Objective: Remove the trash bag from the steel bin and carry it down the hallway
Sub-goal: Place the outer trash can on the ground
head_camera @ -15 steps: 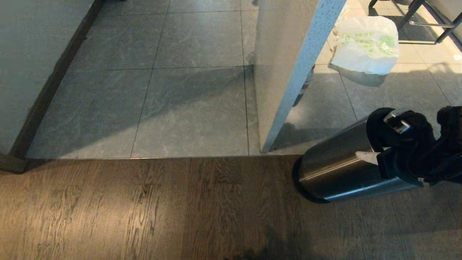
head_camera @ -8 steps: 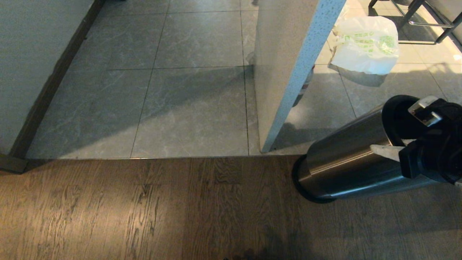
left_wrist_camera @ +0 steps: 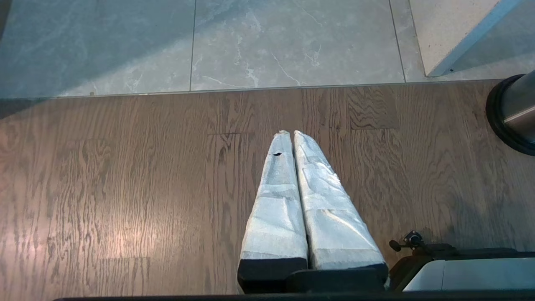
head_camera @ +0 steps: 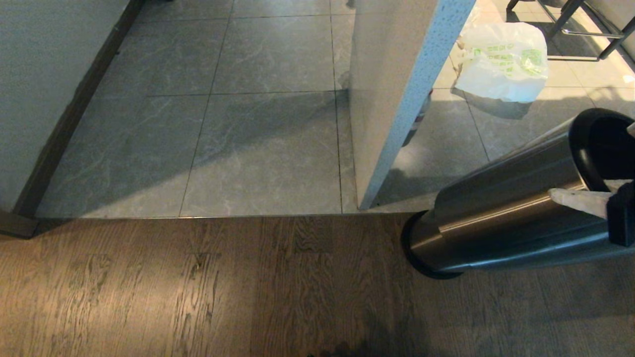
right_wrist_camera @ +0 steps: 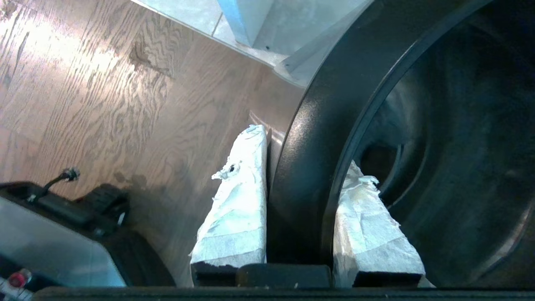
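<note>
The steel bin (head_camera: pixel 501 218) stands upright on the wood floor, its black base (head_camera: pixel 421 248) down and its outer shell and black rim (head_camera: pixel 583 144) raised toward the right edge of the head view. My right gripper (right_wrist_camera: pixel 305 148) is shut on that rim (right_wrist_camera: pixel 309 175), one padded finger outside the wall and one inside. Parts of both fingers show in the head view. The bin's inside (right_wrist_camera: pixel 451 159) is dark, and no trash bag shows in any view. The hallway tiles (head_camera: pixel 268 124) begin just beyond the wood. My left gripper (left_wrist_camera: pixel 290 133) hangs shut and empty over the wood floor.
A white pillar (head_camera: pixel 392 99) stands on the tiles just behind the bin. An opaque white bag with green print (head_camera: pixel 503 59) lies beyond it, near chair legs (head_camera: pixel 575 25). A wall with dark baseboard (head_camera: pixel 74 109) runs along the left. The bin's base (left_wrist_camera: pixel 512 117) shows near my left arm.
The bin's rim has moved up with my right gripper on it, while its base stayed put. The gripper has almost left the head view.
</note>
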Robot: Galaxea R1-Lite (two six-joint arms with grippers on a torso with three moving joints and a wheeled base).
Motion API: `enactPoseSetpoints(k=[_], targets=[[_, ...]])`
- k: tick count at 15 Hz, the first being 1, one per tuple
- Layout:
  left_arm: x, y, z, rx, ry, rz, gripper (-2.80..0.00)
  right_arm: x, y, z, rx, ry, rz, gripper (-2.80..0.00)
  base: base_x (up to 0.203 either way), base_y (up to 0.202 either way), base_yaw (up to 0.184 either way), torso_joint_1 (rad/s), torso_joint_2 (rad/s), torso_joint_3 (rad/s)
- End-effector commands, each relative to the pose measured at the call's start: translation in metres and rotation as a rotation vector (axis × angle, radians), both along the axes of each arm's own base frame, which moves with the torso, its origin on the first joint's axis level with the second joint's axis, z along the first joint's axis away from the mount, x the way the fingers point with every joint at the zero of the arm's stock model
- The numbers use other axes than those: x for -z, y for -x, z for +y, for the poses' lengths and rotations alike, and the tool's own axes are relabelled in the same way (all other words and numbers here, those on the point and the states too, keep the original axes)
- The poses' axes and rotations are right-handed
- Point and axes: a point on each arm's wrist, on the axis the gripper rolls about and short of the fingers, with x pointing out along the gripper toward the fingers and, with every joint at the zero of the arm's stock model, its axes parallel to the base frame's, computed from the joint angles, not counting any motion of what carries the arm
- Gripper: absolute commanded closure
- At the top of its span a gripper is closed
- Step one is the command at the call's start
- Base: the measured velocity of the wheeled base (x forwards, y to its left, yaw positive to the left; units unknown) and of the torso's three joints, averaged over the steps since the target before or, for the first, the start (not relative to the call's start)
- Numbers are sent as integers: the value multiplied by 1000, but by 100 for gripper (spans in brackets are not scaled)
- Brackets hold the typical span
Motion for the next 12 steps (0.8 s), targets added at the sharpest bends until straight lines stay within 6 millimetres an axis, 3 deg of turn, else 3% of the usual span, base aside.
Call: enactPoseSetpoints(k=[1, 7, 12], targets=[[0, 0, 0, -1, 0, -1, 0, -15, 20, -2, 16, 12, -65, 0, 0, 0, 0, 0, 0, 0], [0, 0, 0, -1, 0, 1, 0, -47, 52, -5, 61, 32, -119, 0, 0, 0, 0, 0, 0, 0], [0, 0, 0, -1, 0, 0, 0, -47, 48, -29, 259, 40, -103, 0, 0, 0, 0, 0, 0, 0]])
